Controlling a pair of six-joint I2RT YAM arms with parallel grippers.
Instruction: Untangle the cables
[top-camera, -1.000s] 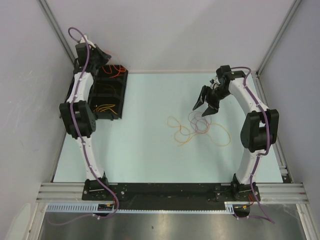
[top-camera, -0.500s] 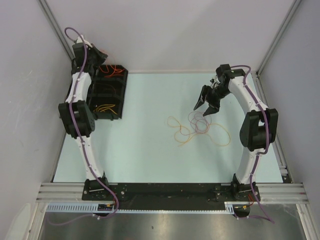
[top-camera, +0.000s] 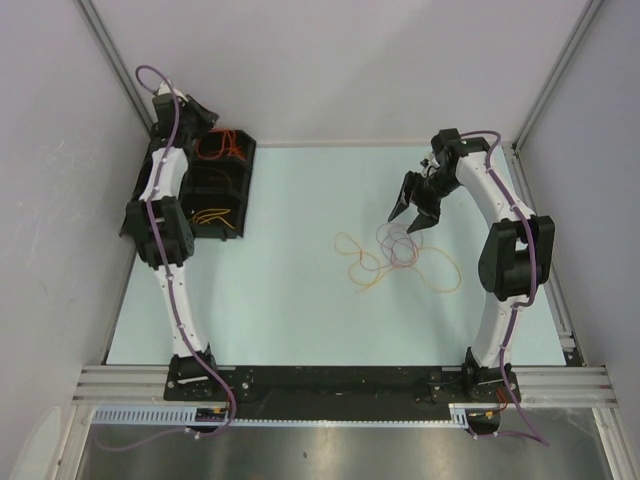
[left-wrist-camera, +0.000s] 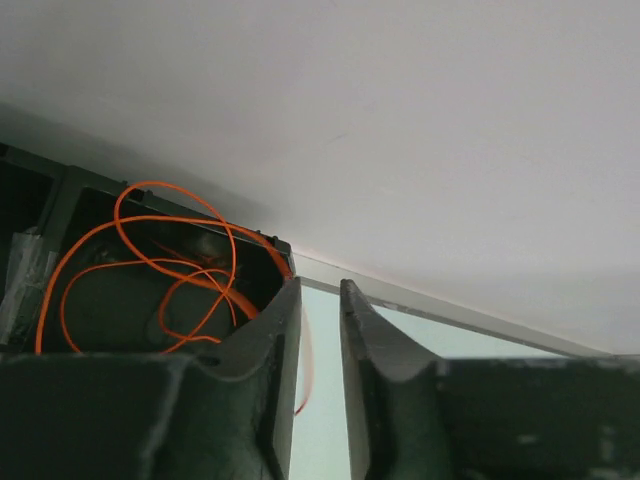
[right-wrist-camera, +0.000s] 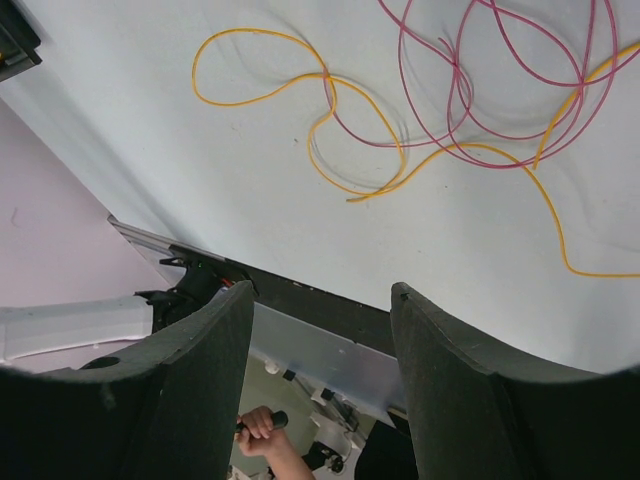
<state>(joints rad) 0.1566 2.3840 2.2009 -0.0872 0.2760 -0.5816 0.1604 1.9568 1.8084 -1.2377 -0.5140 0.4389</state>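
Reaching to 10 o'clock, left gripper (top-camera: 205, 112) sits over black tray (top-camera: 246, 190), jaws a narrow slit, empty; orange cable (top-camera: 215, 148) lies coiled in its far compartment. Right gripper (top-camera: 408, 215) hangs at 2 o'clock, jaws spread, yellow-pink cables (top-camera: 400, 255) tangled mid-table.

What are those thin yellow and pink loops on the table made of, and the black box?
The yellow loop and pink loop: probably plastic-coated wire, smooth with a slight sheen, lying in soft curves. The black box: looks like matte moulded plastic, with thin dividing walls; hard to confirm.
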